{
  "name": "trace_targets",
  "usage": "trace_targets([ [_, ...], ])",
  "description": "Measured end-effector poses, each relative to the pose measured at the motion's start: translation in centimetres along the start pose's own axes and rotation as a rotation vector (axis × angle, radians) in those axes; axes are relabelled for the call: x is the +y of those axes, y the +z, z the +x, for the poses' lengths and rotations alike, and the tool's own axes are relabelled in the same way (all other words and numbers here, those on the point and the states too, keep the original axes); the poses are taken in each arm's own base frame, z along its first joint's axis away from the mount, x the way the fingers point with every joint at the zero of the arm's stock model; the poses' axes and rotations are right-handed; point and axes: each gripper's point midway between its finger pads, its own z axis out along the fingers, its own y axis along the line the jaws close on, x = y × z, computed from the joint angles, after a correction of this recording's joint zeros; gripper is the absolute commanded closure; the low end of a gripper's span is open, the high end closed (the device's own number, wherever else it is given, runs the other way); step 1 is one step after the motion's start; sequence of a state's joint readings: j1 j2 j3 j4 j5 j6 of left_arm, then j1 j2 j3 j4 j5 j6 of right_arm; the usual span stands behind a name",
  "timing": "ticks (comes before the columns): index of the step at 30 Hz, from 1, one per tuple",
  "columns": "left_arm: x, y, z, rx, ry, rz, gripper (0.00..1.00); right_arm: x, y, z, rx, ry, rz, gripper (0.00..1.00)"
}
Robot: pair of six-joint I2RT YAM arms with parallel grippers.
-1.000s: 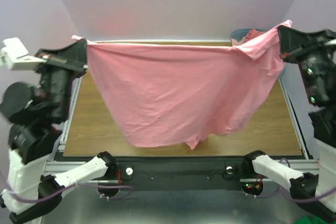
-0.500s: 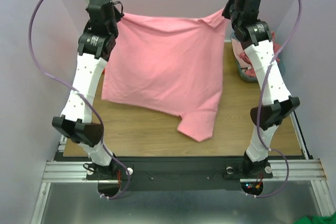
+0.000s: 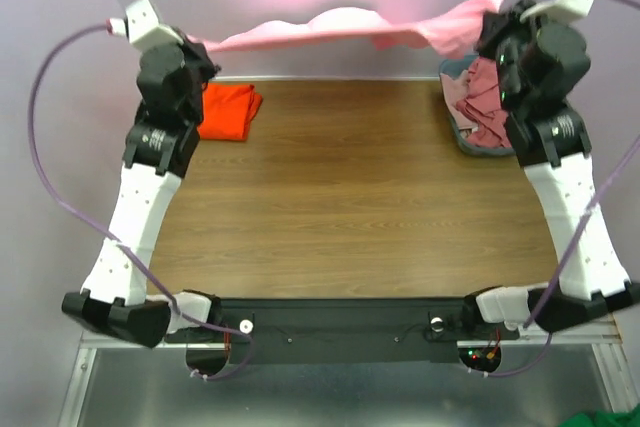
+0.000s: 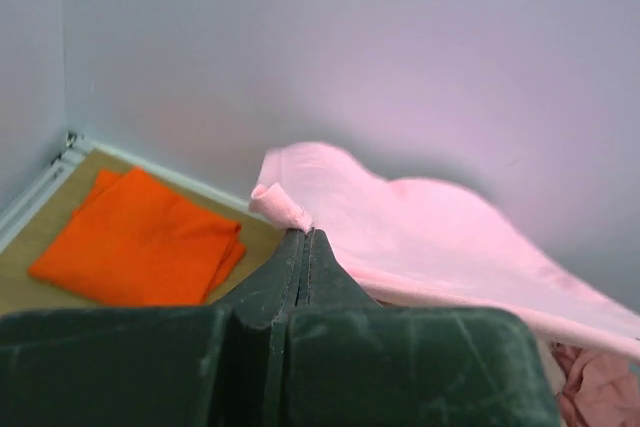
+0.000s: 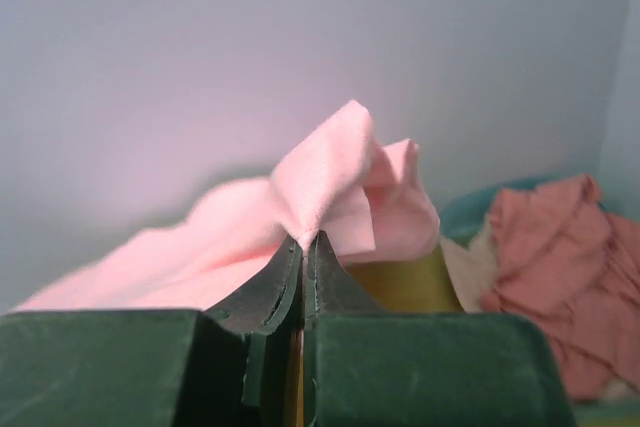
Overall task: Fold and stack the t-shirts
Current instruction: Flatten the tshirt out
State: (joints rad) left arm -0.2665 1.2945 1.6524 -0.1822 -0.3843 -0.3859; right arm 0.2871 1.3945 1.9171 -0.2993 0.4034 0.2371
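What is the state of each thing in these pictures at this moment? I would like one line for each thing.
left gripper: shut on a corner of the pink t-shirt.
right gripper: shut on another corner of the pink t-shirt.
pink t-shirt: lifted off the table, stretched between the two grippers.
orange t-shirt: folded, lying at the table's far left.
dusty rose shirts: crumpled, unfolded, in the tub.
tub: upright, far right, holding shirts.

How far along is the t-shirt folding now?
Done: one bright orange-red cotton t-shirt lies folded on the wooden table, far left. In hand: the left gripper and right gripper each pinch the light pink cotton t-shirt, stretched in the air between them. Left: dusty rose shirts heaped in the grey-blue plastic tub.
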Motion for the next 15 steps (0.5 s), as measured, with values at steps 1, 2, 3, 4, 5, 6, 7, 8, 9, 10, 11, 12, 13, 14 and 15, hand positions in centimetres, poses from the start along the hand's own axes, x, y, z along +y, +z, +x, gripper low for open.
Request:
trace_targets([
  [1, 1.0, -0.5, 1.8, 0.023, -0.007, -0.008, 1.0, -1.0, -1.2, 2.0, 0.04, -0.012, 0.011, 1.0],
  [2, 1.7, -0.8, 3.4, 0.042, -0.011, -0.013, 1.0, -1.7, -2.2, 2.7, 0.054, -0.011, 0.015, 1.0],
  [3, 2.9, -1.2, 6.0, 0.087, -0.01, -0.023, 1.0, -2.6, -3.1, 4.8, 0.087, -0.013, 0.025, 1.0],
  [4, 4.0, -1.6, 8.7, 0.134, -0.012, -0.033, 1.0, -3.6, -4.0, 7.5, 0.131, -0.011, 0.037, 1.0],
  [5, 5.5, -2.1, 12.3, 0.197, -0.018, -0.05, 1.0, -4.5, -4.9, 9.9, 0.177, -0.013, 0.046, 1.0],
  [6, 7.0, -2.7, 15.6, 0.261, -0.015, -0.074, 1.0, -5.9, -6.5, 13.9, 0.258, -0.007, 0.068, 1.0],
  [7, 8.1, -3.2, 17.9, 0.301, -0.021, -0.089, 1.0, -7.1, -7.7, 17.1, 0.32, -0.006, 0.083, 1.0],
  [8, 10.0, -4.3, 21.8, 0.381, -0.017, -0.125, 1.0, -8.6, -9.7, 21.2, 0.407, 0.001, 0.104, 1.0],
  [9, 11.2, -5.1, 24.0, 0.43, -0.02, -0.147, 1.0, -9.4, -11.2, 23.8, 0.463, 0.018, 0.116, 1.0],
  [10, 12.9, -6.5, 26.9, 0.499, -0.015, -0.18, 1.0, -10.9, -13.7, 27.4, 0.548, 0.028, 0.138, 1.0],
  [11, 14.1, -7.5, 29.0, 0.543, -0.02, -0.204, 1.0, -11.9, -15.7, 29.9, 0.606, 0.049, 0.151, 1.0],
  [12, 15.1, -8.6, 30.6, 0.579, -0.029, -0.225, 1.0, -12.7, -17.5, 32.0, 0.656, 0.074, 0.163, 1.0],
  [13, 16.7, -10.5, 32.7, 0.633, -0.036, -0.258, 1.0, -13.5, -19.5, 33.9, 0.709, 0.097, 0.18, 1.0],
  [14, 17.2, -11.2, 33.4, 0.648, -0.042, -0.268, 1.0, -14.2, -21.2, 35.3, 0.747, 0.126, 0.196, 1.0],
  [15, 17.7, -12.1, 34.3, 0.663, -0.056, -0.276, 1.0, -14.4, -22.1, 36.0, 0.767, 0.146, 0.201, 1.0],
])
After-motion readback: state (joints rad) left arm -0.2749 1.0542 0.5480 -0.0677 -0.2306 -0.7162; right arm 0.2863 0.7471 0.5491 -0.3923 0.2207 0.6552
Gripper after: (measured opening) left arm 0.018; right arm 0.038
